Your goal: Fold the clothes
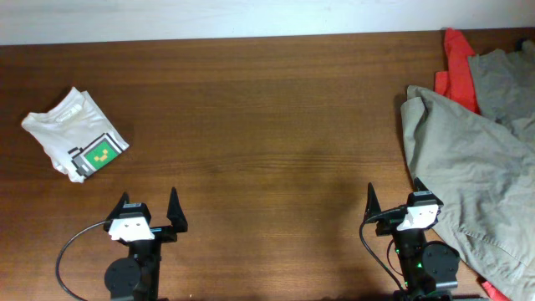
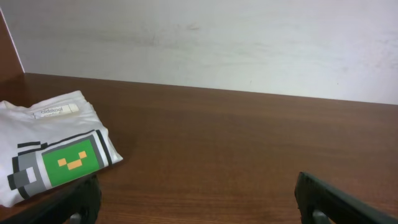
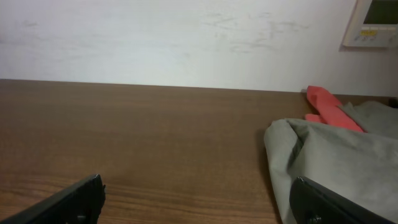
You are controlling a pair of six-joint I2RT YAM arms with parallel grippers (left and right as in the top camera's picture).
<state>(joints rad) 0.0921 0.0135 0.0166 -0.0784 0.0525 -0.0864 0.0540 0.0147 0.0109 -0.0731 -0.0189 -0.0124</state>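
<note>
One folded white T-shirt (image 1: 73, 134) lies at the worktop's (image 1: 267, 125) far left; one crumpled grey garment (image 1: 476, 159) is heaped at the right, with one red garment (image 1: 456, 71) showing behind it; two grippers sit at the near edge, left gripper (image 1: 150, 201) and right gripper (image 1: 394, 201), both spread wide and empty.

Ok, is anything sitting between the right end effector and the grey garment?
Nothing visible does. The right end effector is open right at the edge of the grey garment, with no other item lying between them.
</note>
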